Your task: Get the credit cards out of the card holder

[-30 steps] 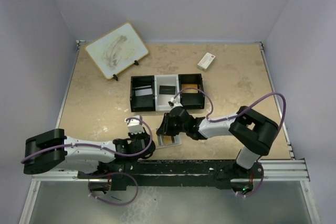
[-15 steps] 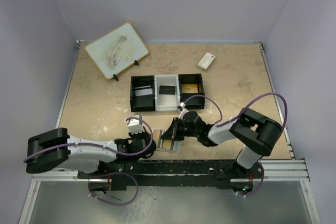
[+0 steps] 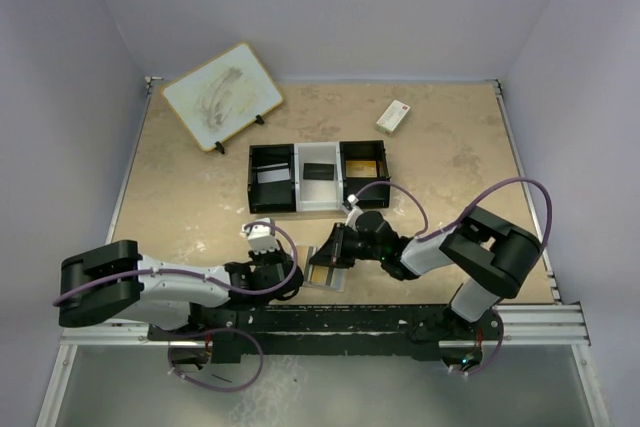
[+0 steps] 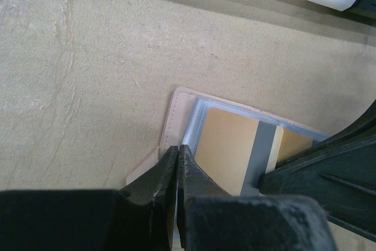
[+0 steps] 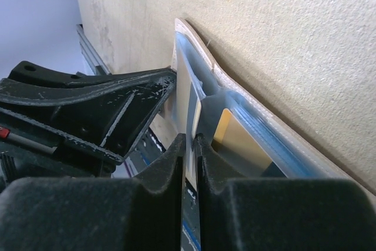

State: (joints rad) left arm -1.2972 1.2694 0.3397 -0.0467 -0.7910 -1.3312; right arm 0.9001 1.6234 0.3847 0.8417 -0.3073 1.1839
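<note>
**Card holder (image 3: 324, 275) held open between both hands**

The card holder lies open on the tabletop (image 3: 190, 207) by the near edge, just near of the three-compartment tray (image 3: 249, 179). I have the left hand (image 4: 177, 158) clamped fully closed on its left edge. The right hand (image 5: 191, 145), reaching in from the right, is pinched almost closed on the edge of the gold card (image 4: 229, 145) in the pale blue pocket.

Tan card holder (image 4: 174, 113), pale blue inside, shows a gold card (image 4: 226, 145), apparently grey-striped.
</note>
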